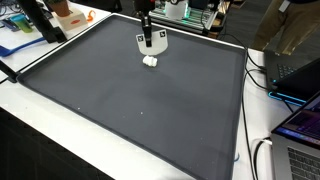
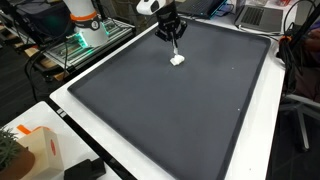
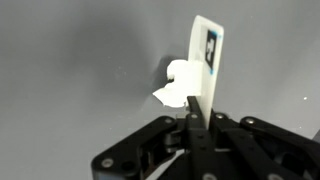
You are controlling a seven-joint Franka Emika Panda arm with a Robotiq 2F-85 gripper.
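My gripper is shut on the upper part of a thin white card with a dark printed mark, holding it upright. Just beyond the card, a small white lump lies on the dark grey mat. In both exterior views the gripper hangs over the far part of the mat, with the card below it. The white lump lies on the mat right beneath. I cannot tell whether the card touches the lump.
The large dark mat covers a white table. A laptop and cables sit at one side. Boxes and equipment stand behind the mat. The robot base and an orange-and-white box stand near the table edges.
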